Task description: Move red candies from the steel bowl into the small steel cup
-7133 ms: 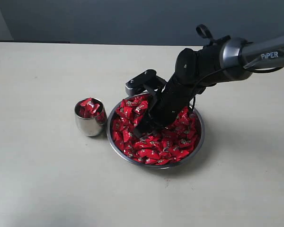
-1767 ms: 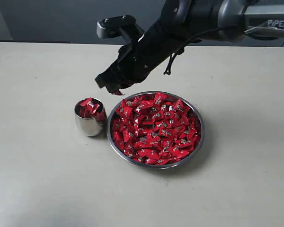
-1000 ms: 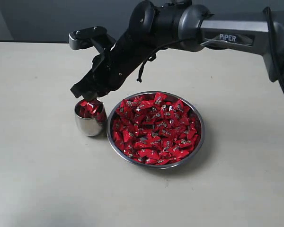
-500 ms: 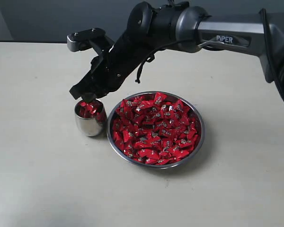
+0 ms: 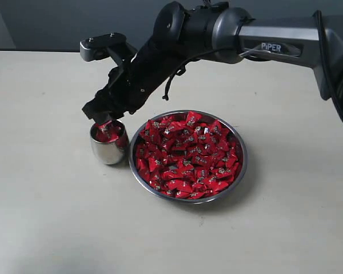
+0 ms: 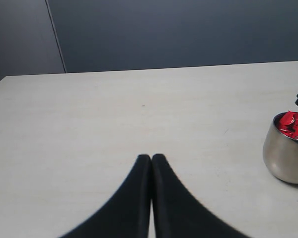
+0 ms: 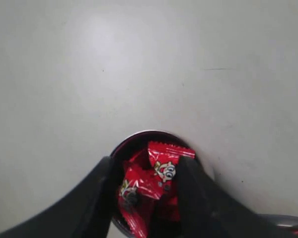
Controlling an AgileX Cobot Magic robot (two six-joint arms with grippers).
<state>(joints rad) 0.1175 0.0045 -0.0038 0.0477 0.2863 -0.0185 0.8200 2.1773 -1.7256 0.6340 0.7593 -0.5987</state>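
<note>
Candies [image 5: 186,154] in red wrappers fill the bowl [image 5: 246,157] on the table [image 5: 46,217], and more are heaped in the cup [image 5: 106,151], which stands just beside the bowl on its left. Only the exterior view takes in the whole bowl and the right arm reaching across it. The right gripper [image 5: 103,119] hangs directly over the cup's mouth.

The right wrist view looks straight down into the cup. There the jaws stand apart, one on each side of the mouth, with wrapped candies between them piled to the rim. The top one shows its pale mark. A sliver of the bowl's rim appears at the frame's corner.

The left wrist view sees the cup from the side, with its mirror body and red heap. The left gripper [image 6: 151,156] is high over bare table, well apart from the cup, its fingers pressed together on nothing.
</note>
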